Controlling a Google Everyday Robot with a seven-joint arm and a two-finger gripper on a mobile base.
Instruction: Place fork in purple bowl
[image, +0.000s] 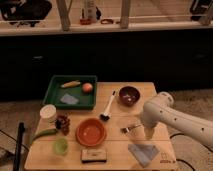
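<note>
The step in hand looks like the pick-up. The small slim silvery metal fork (129, 129) lies flat on the pale wooden table (115, 150), near the right side, not yet in the small round dark purple bowl (129, 95). The white arm's gripper (143, 130) is low over the table at the fork's right end, just beside it or touching it. I cannot tell which, but the gripper is wide open and not yet holding the fork.

To do this well, the gripper should close across the thin handle rather than along it, and press low enough to catch so flat a piece of metal without scraping the wood. A grip near the handle's middle would probably keep the fork from tipping as it rises. Then comes a clear lift and a short carry toward the far side, since the purple bowl sits farther back and almost directly beyond the fork. It should be released low over the glossy inside so the fork does not bounce out.

The white-handled brush with the black bristle head (108, 106) lies left of the fork and bowl, apart from both. The larger round orange bowl (91, 131) lies further left of the fork, out of that path.
</note>
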